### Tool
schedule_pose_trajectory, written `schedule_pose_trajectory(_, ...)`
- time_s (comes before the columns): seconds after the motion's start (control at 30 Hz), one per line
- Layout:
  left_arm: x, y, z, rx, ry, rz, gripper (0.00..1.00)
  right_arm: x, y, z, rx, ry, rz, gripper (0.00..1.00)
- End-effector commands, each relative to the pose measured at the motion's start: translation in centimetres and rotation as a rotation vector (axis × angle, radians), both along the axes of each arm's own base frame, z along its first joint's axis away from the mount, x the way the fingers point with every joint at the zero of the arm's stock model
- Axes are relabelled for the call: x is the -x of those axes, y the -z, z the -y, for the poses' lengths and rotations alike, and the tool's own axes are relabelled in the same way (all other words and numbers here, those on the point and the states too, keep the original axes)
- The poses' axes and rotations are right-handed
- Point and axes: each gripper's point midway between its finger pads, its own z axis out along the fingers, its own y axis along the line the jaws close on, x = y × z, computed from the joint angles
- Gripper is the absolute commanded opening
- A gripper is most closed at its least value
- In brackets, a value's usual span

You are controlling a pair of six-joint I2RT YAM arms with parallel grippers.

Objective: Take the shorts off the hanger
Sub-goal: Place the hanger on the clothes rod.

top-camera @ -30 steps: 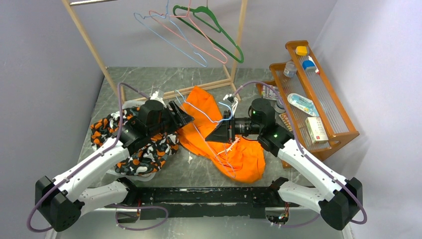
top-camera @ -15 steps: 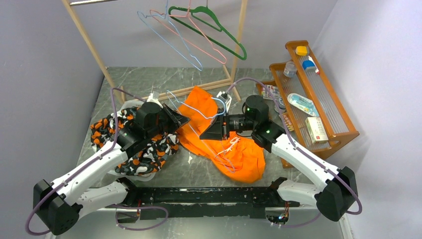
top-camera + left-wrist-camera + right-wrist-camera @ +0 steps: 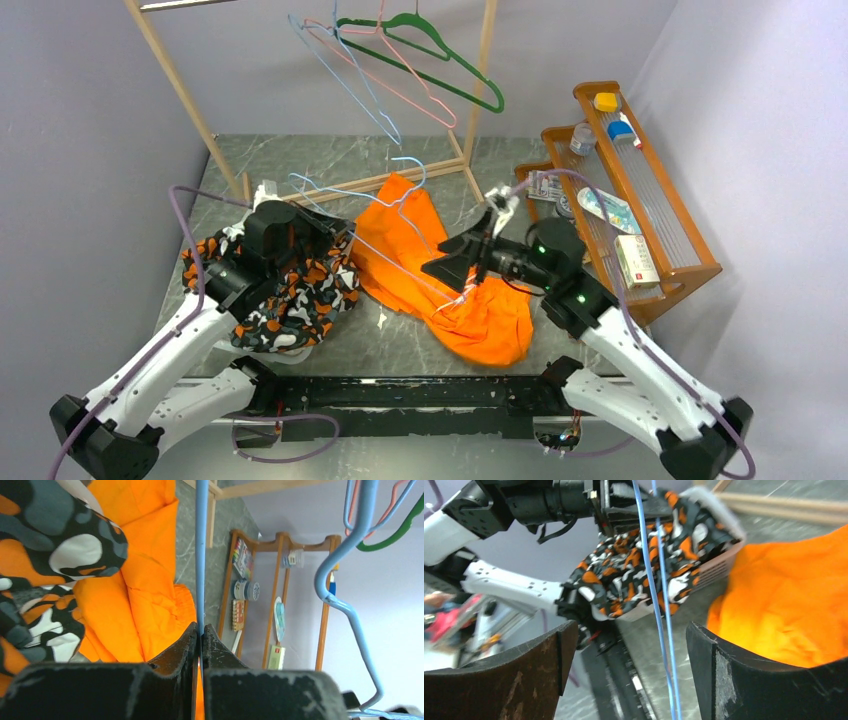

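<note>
We rate the orange shorts (image 3: 495, 325) light, limp and slippery; left pincer (image 3: 201, 630) clamps the blue wire hanger (image 3: 201, 540), right pincer (image 3: 629, 627) stands apart.

Both arms reach in from their bases at the near edge and lean toward each other over the middle. The left arm (image 3: 170, 345) slopes up and inward, its wrist turned so the left gripper (image 3: 343, 235) points to the right; its two fingers (image 3: 175, 655) are pressed together on the thin blue wire hanger (image 3: 201, 555). The right arm (image 3: 640, 350) slopes up and inward too, the right gripper (image 3: 447, 268) aimed left at its partner, fingers (image 3: 744, 680) spread wide and gripping nothing. The two grippers face each other, apart.
</note>
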Motion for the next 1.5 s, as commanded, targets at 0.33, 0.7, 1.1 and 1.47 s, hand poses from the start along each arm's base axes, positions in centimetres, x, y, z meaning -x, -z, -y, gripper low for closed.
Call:
schedule_pose_trajectory(0.33,0.8,-3.0,-4.7,0.050,-0.170,0.029,0.07,2.3,7.1,4.2,0.273,-0.014,0.126,0.75)
schedule_pose_trajectory(0.7,0.7,-3.3,-4.8,0.075,-0.184,0.032,0.07,1.5,6.8,2.9,0.215,-0.042,0.239,0.35)
schedule_pose_trajectory(1.1,1.2,-1.4,-4.7,0.115,-0.192,-0.006,0.07,1.3,6.6,1.5,0.172,-0.083,0.184,0.01)
schedule_pose_trajectory(1.47,1.6,-0.5,-5.5,0.065,-0.205,-0.015,0.35,0.8,4.9,0.7,0.123,-0.073,0.164,0.00)
